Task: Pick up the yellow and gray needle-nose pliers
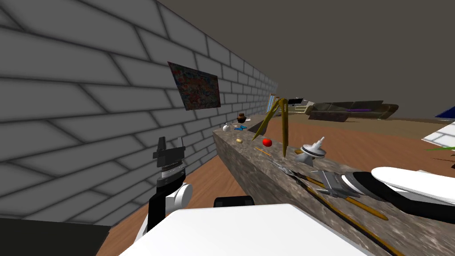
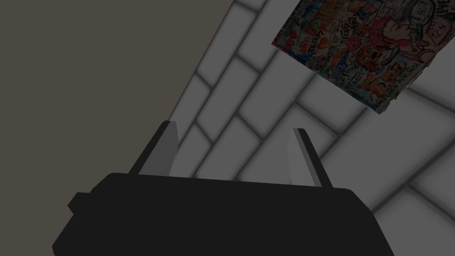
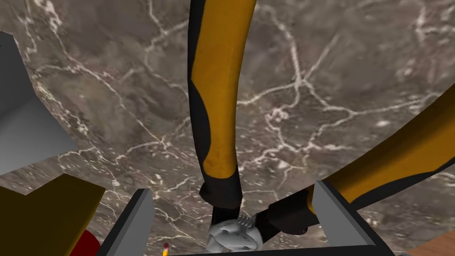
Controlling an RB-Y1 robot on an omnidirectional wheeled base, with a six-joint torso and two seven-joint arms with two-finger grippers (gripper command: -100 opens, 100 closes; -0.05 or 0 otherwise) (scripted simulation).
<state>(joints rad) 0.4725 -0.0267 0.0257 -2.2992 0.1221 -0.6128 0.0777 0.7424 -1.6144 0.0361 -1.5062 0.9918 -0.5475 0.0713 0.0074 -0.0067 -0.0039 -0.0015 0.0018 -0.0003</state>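
Note:
The needle-nose pliers (image 1: 306, 182) lie flat on a brown marbled counter (image 1: 249, 164), their yellow and black handles (image 3: 217, 111) spread apart and their grey pivot (image 3: 233, 235) close to the gripper body. My right gripper (image 3: 231, 186) is open and low over them. One handle runs out between its fingers; the other handle (image 3: 400, 155) passes behind the finger on that side. In the head view the right gripper (image 1: 323, 184) sits at the pliers' middle. My left gripper (image 1: 171, 144) is raised beside the brick wall, open and empty (image 2: 233, 126).
Further along the counter stand a tall olive two-legged thing (image 1: 277, 120), a red object (image 1: 267, 142), a white and grey object (image 1: 311, 153), a pencil (image 1: 262, 151) and small items near a dark pot (image 1: 241, 118). The counter's near edge drops to wooden floor (image 1: 209, 178).

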